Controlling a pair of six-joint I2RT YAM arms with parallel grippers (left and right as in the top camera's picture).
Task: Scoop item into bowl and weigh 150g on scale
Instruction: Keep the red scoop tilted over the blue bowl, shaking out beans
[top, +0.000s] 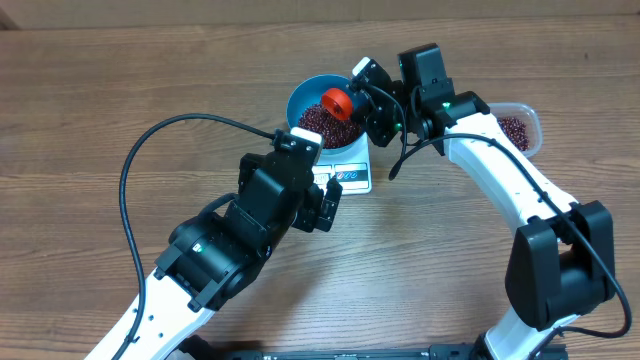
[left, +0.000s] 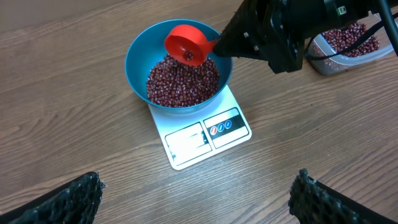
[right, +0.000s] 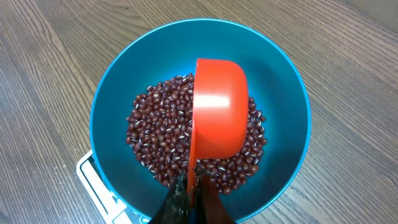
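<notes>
The bowl is sitting on the scale, with beans lying in it. The scoop is hanging over the bowl's middle. The tub is standing on the worktop at the bowl's three o'clock, well apart, holding more beans.

**Colour reference, keyed to the bowl**
We note a bright blue bowl holding dark maroon beans. Above it is a red-orange scoop. Beneath it is a white scale with blue-marked buttons. Around it is a brown wood-grain table.

Illegible digits on scale
</notes>
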